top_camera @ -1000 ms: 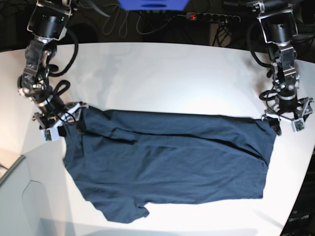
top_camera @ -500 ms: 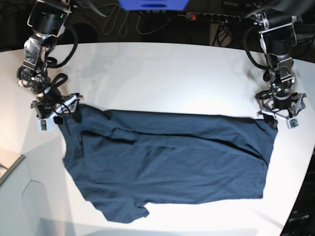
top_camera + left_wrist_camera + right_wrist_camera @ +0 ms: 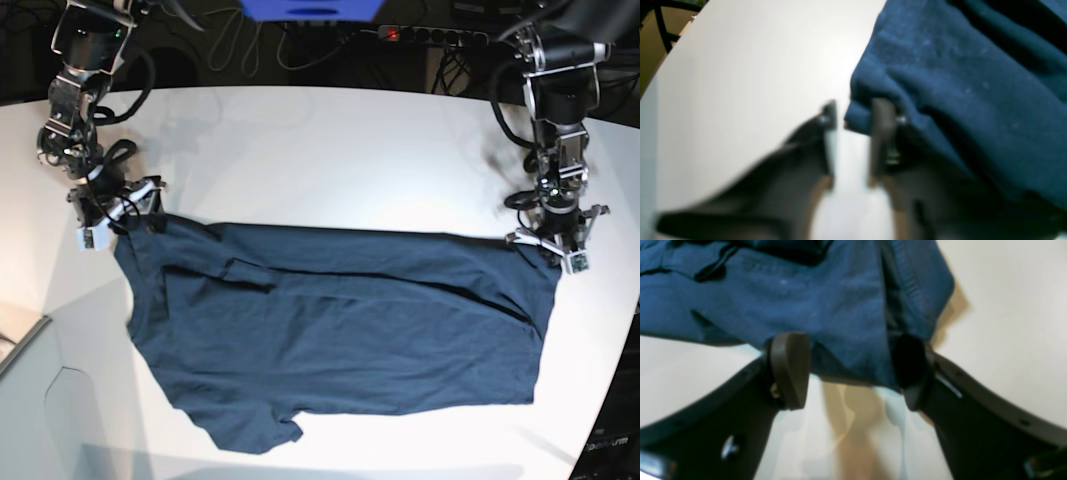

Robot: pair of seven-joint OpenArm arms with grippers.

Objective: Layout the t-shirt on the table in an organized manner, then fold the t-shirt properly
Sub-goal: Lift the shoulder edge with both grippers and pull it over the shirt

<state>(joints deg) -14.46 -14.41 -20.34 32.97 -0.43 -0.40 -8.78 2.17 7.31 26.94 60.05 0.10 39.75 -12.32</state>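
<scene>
The dark navy t-shirt (image 3: 340,340) lies spread sideways across the white table (image 3: 330,150), with some creases and a fold line along its upper half. My left gripper (image 3: 548,250) stands at the shirt's far right corner. In the left wrist view its jaws (image 3: 856,111) are close together, with the corner of the t-shirt (image 3: 957,83) between the tips. My right gripper (image 3: 115,222) stands at the far left corner. In the right wrist view it (image 3: 850,371) is wide open, its fingers straddling the edge of the t-shirt (image 3: 806,300).
A power strip (image 3: 430,35), cables and a blue object (image 3: 310,8) lie behind the table's far edge. The table's curved edge runs close to the left gripper on the right. A pale grey surface (image 3: 30,400) sits at the lower left.
The left gripper moved inward onto the shirt's right corner and its jaws came closer together. The right gripper shifted toward the far edge, still open, at the left corner.
</scene>
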